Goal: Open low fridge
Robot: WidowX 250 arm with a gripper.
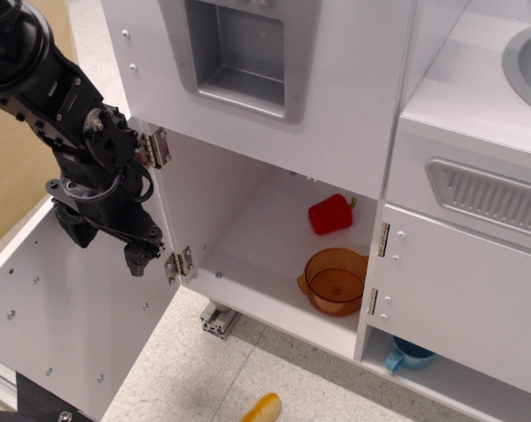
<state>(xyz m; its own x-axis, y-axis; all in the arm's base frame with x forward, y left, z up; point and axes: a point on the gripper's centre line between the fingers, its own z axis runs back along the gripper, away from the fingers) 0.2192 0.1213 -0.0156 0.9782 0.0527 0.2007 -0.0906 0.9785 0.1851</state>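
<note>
Low fridge point(274, 237) stands wide open at lower centre, under the grey dispenser panel point(239, 53).

From my feed, its door point(63, 325) is swung fully out to the left on two brass hinges point(179, 262), inner face showing. My black arm sits in front of that door, and the gripper point(116, 242) hangs just beside the lower hinge; its fingers are spread. Inside I see an orange bowl point(334, 280) and, behind it, a red pepper point(330, 214). A yellow item point(262, 409) lies on the floor.
</note>
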